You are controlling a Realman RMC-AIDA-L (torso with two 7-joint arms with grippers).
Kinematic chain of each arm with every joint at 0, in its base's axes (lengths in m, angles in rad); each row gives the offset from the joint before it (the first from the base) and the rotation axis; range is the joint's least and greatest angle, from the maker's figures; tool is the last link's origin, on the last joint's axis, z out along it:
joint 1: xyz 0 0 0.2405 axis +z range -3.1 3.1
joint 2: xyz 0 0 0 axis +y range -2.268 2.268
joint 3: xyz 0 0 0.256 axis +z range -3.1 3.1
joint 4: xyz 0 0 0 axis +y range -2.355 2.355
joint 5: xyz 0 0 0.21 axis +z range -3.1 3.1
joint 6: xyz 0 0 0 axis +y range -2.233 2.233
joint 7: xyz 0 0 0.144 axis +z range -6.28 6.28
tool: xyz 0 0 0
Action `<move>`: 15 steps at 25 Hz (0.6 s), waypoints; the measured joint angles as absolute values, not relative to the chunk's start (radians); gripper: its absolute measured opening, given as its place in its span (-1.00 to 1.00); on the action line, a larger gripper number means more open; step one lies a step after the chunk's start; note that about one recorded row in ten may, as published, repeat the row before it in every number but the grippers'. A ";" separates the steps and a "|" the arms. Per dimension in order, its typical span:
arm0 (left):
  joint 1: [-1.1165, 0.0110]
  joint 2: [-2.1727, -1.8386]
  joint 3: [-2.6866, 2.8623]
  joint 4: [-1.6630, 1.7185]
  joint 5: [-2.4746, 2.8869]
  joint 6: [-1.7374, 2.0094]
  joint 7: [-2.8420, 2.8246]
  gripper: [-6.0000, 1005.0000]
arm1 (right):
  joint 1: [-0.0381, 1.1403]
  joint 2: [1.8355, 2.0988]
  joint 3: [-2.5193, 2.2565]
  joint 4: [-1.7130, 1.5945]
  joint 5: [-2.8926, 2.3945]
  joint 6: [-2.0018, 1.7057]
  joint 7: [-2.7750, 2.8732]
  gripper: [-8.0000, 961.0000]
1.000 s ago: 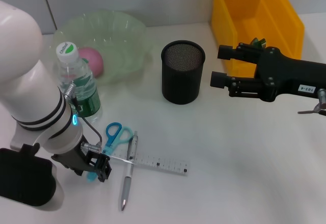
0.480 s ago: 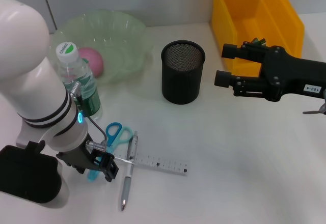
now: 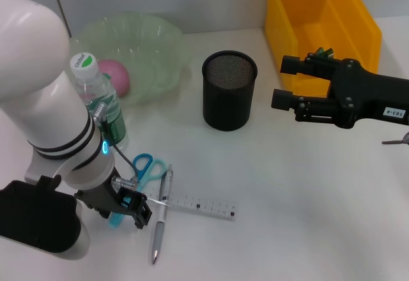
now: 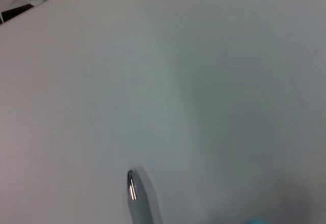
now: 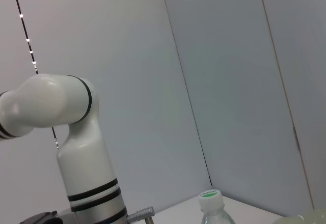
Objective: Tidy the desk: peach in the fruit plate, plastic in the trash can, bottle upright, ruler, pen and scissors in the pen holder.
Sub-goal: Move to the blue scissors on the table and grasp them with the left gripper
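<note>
My left gripper hangs low over the desk at the left end of the clear ruler, just over the blades of the blue-handled scissors. The silver pen lies beside it across the ruler, and its tip shows in the left wrist view. The bottle stands upright. The pink peach sits in the green fruit plate. The black mesh pen holder is at mid-desk. My right gripper hovers open and holds nothing, in front of the yellow trash can. A greenish scrap of plastic peeks out behind it.
The left arm's white body covers the desk's front-left corner. Bare white desk lies between the pen holder and the ruler and across the front right. The right wrist view shows the left arm and the bottle cap against a grey wall.
My left gripper has slid a little to the right along the scissors toward the pen. The right gripper has drifted slightly to the right. The desk items have not moved.
</note>
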State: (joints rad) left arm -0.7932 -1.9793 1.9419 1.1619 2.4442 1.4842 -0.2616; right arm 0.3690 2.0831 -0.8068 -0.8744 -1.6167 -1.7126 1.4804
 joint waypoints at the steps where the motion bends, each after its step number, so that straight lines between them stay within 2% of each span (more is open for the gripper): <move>1: -0.793 -1.979 1.942 1.161 2.444 1.483 -0.261 0.29 | 0.369 2.083 -0.807 -0.874 -1.617 -1.712 1.480 0.72; 15: -0.793 -1.979 1.935 1.137 2.433 1.476 -0.238 0.28 | 0.371 2.083 -0.812 -0.874 -1.617 -1.706 1.481 0.72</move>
